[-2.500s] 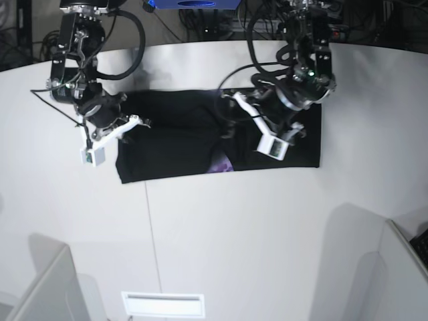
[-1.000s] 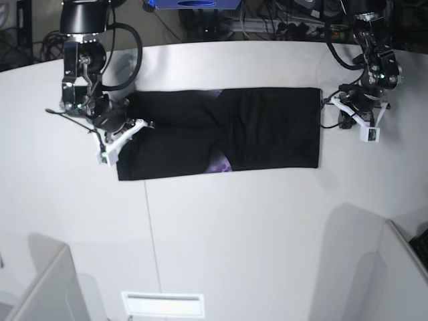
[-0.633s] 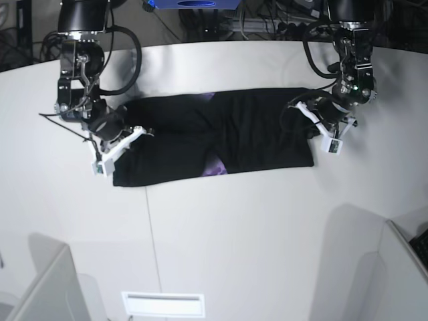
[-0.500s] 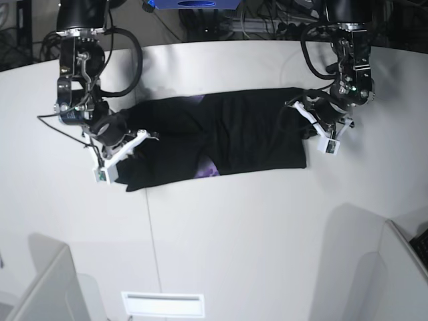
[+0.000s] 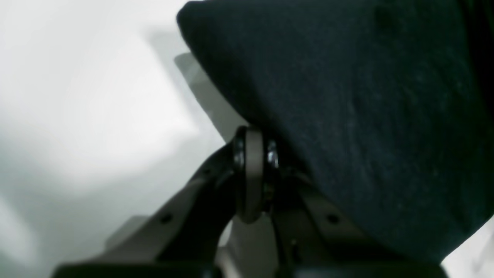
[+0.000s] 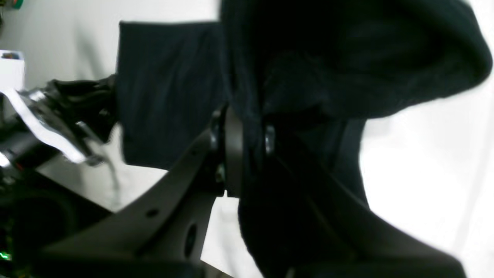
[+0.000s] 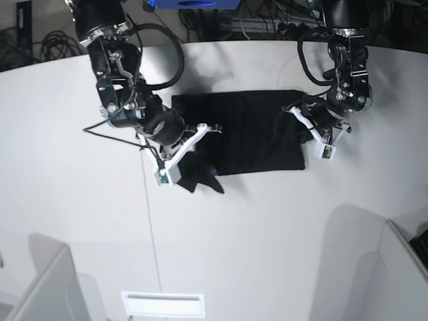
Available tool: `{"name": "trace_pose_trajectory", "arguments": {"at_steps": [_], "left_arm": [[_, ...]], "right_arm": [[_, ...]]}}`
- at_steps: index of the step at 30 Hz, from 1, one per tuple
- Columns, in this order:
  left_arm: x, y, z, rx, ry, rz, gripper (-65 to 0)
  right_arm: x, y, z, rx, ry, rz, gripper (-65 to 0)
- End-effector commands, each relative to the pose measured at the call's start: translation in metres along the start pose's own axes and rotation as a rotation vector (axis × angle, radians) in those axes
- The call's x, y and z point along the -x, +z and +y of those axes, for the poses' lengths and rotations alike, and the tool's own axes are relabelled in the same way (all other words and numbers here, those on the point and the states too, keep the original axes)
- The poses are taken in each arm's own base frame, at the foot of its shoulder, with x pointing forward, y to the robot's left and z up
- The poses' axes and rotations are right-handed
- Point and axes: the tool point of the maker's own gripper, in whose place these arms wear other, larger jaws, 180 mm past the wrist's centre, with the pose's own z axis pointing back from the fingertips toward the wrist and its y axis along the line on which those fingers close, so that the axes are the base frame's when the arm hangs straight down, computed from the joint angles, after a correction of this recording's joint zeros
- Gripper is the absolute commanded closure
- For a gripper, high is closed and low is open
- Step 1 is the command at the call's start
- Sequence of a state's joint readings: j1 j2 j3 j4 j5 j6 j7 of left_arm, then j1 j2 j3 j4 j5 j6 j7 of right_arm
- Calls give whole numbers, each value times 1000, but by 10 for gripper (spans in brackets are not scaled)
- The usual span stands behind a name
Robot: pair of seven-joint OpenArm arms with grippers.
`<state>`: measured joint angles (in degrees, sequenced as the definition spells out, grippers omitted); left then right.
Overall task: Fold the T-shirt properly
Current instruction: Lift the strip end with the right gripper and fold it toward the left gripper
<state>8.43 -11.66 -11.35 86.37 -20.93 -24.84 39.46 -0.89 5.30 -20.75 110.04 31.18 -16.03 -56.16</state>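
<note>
**Mia:** Where is the big black cloth T-shirt (image 7: 251, 134)?

**Sam:** It lies on the round white table (image 7: 267, 221), near the far side. It makes a long band that runs from one arm to the other.

**Mia:** What are the grippers doing?

**Sam:** The left gripper (image 5: 252, 173) is pinched tight, with the shirt's edge right at its tips. I think it is holding that end. It sits at the shirt's end on the right of the base view. The right gripper (image 6: 241, 150) is nearly closed too, and black cloth is squeezed between its tips. Its end of the shirt hangs in a bunch, lifted up.

**Mia:** Which way should the shirt go next?

**Sam:** I think the lifted end has to travel along the band toward the left gripper. The flat part lies that way from the right gripper. The right arm is closer to the middle now, so it is nearer the spot where the end should land.
</note>
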Motion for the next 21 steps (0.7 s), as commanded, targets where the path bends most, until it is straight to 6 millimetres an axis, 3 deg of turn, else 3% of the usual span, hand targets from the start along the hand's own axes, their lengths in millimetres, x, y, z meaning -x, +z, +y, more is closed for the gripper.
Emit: {"name": "trace_pose_trajectory", "arguments": {"at_steps": [1, 10, 18, 21], "left_arm": [[3, 5, 12, -30, -32, 29, 0], [26, 20, 29, -63, -56, 86, 0], [33, 23, 25, -56, -66, 101, 0], [34, 22, 22, -51, -64, 101, 0]], "right_arm": [[-18, 4, 15, -35, 11, -64, 0], [-8, 1, 76, -168, 34, -46, 0], [4, -16, 94, -194, 75, -51, 0], [10, -27, 92, -181, 80, -39, 0]]}}
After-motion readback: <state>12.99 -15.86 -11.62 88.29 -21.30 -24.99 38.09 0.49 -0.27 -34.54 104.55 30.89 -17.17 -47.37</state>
